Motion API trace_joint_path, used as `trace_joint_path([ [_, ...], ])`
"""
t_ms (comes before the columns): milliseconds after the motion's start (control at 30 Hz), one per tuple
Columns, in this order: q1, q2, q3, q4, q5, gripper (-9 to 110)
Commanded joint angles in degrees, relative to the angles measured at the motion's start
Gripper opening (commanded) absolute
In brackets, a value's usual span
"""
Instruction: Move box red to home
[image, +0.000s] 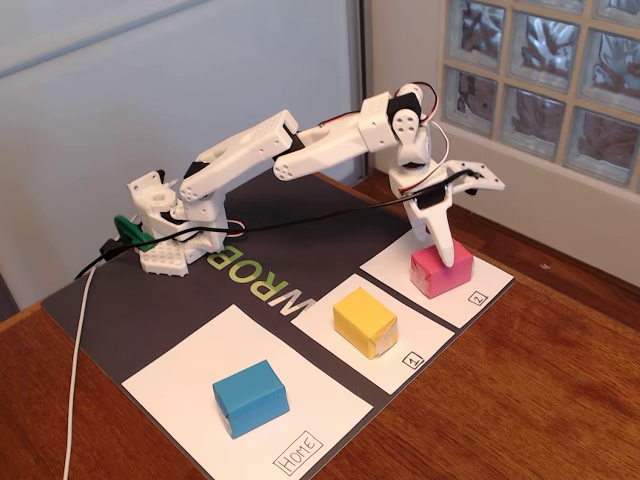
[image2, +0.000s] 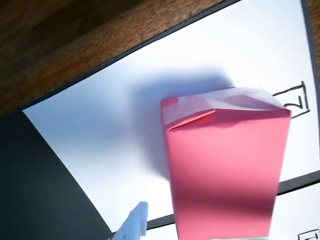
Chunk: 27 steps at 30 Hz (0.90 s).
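Note:
The box red stands on the small white sheet marked "2" at the right end of the black mat. My gripper hangs open right over it. One finger reaches down to the box's top and the other reaches down behind it, at the box's far left side. In the wrist view the box red fills the lower right, and one white fingertip shows to its left, apart from it. The other finger is out of that view. The home, the largest white sheet with a "HOME" label, lies at the front left.
A blue block sits in the middle of the home sheet. A yellow block sits on the sheet marked "1" between the two. The arm's base and a white cable are at the left. A glass-brick wall stands behind.

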Motion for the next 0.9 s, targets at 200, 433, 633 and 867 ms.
trace_joint_path([
  [200, 0.97, -1.67, -2.37, -2.99, -0.7, 41],
  [433, 1.58, -3.34, -2.37, -5.1, -1.58, 39],
  [633, 2.11, -4.13, -2.37, -6.86, -2.2, 22],
  [867, 2.81, -4.39, -2.46, -7.38, -2.2, 6],
])
